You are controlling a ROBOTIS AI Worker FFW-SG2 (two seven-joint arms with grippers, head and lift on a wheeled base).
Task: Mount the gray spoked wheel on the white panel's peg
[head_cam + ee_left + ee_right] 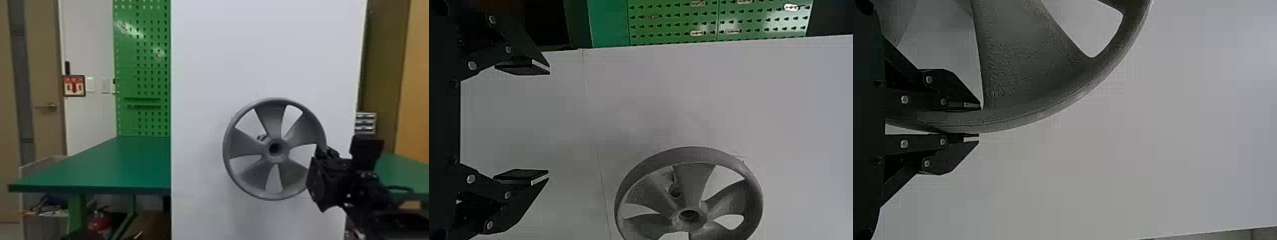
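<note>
Your right pincer (979,121) is clamped on the edge of the round gray wheel with wide spokes (270,123), held in front of the big flat white panel (255,57), while your left pincer (549,124) is wide apart. You seem to be lining up, so keep the middle hole (274,147) in line with the small dark peg (261,138), then push gently.

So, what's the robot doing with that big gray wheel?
The robot's right end effector is gripping the gray wheel by its rim, in front of the white panel. What looks like the peg shows through a gap between the spokes, beside the middle hole, so the wheel isn't on it yet. The left end effector is open and holds nothing.
</note>
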